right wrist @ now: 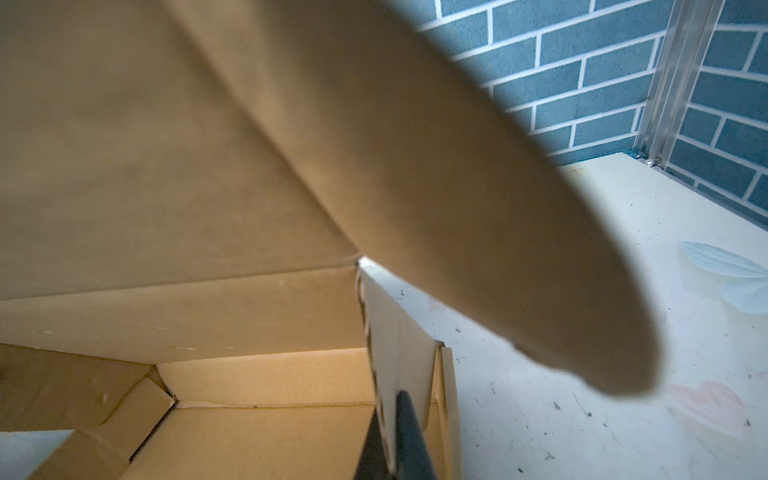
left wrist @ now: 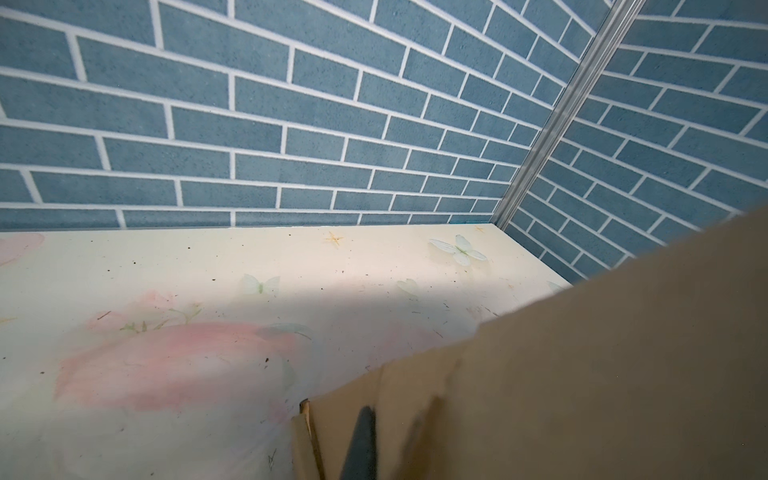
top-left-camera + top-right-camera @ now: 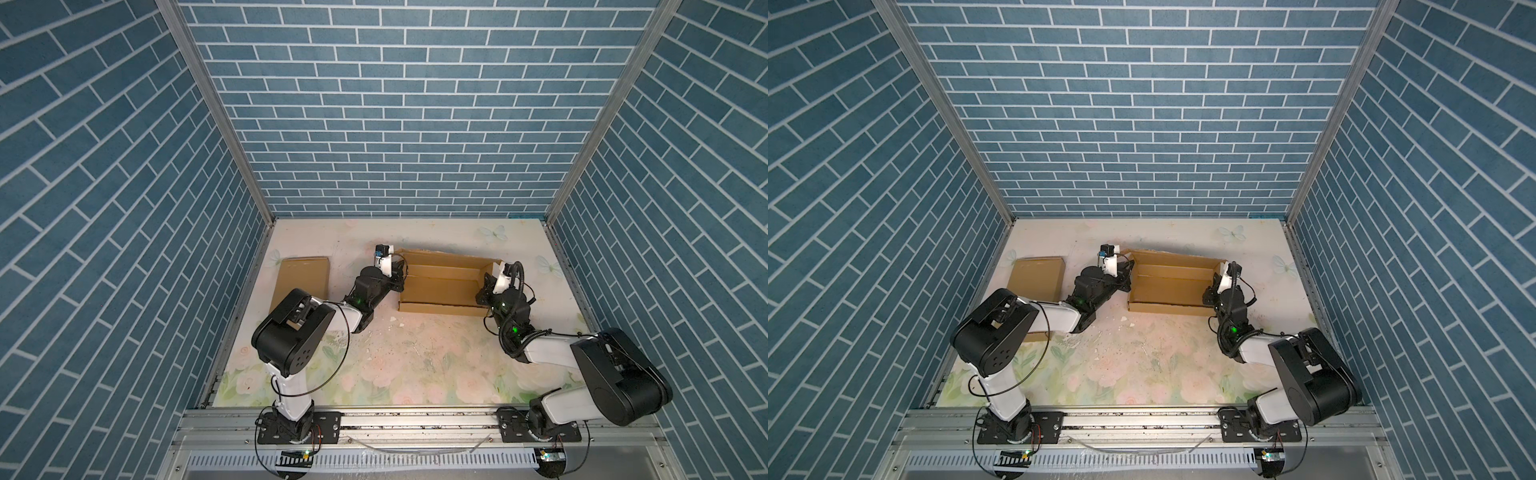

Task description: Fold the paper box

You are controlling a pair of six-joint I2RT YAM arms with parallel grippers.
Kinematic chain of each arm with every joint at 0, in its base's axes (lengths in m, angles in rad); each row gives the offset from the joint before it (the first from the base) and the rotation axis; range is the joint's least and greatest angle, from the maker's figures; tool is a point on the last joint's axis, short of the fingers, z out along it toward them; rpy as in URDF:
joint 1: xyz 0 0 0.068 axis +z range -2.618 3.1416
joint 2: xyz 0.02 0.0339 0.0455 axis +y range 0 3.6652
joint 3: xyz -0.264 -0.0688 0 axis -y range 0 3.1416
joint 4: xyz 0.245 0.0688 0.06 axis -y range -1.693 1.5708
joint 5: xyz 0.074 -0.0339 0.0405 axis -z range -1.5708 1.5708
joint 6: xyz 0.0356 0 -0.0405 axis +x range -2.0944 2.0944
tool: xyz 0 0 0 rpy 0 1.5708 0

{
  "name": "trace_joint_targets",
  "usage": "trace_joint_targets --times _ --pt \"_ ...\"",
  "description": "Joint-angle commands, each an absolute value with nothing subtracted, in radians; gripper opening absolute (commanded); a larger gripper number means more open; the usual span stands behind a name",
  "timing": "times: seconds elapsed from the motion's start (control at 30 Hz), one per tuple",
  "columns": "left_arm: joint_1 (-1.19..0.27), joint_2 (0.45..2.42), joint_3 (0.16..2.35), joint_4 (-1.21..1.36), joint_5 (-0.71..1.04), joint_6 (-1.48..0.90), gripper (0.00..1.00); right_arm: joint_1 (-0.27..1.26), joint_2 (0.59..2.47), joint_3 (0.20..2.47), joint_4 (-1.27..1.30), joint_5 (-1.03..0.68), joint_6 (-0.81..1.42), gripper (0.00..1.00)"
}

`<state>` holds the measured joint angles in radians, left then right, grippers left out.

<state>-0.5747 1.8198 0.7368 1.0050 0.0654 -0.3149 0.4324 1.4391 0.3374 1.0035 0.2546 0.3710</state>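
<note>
The brown paper box lies open at the back middle of the table, its lid panel raised along the far side. My left gripper sits at the box's left end wall. In the left wrist view the gripper is shut on that cardboard wall, with one dark finger in front of it. My right gripper is at the right end. In the right wrist view the gripper pinches the upright side flap between both fingers.
A flat folded piece of cardboard lies at the back left, partly under the left arm. Blue brick walls close in the floral table on three sides. Small white scraps lie in front of the box.
</note>
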Motion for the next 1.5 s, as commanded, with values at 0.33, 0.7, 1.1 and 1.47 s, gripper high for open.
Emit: trace_joint_targets --times 0.33,0.7,1.1,1.47 --pt "-0.612 1.808 0.611 0.882 0.087 -0.246 0.04 0.463 1.318 0.278 0.725 0.117 0.33 0.13" --pt "-0.612 1.804 0.576 0.938 0.064 -0.235 0.04 0.449 0.966 0.3 0.29 0.106 0.241 0.42" --pt "-0.612 1.805 0.58 0.927 0.058 -0.217 0.04 0.444 0.678 0.564 -0.348 -0.04 0.174 0.49" --pt "-0.611 1.805 0.592 0.912 0.063 -0.215 0.04 0.445 1.01 1.159 -0.862 -0.292 -0.1 0.49"
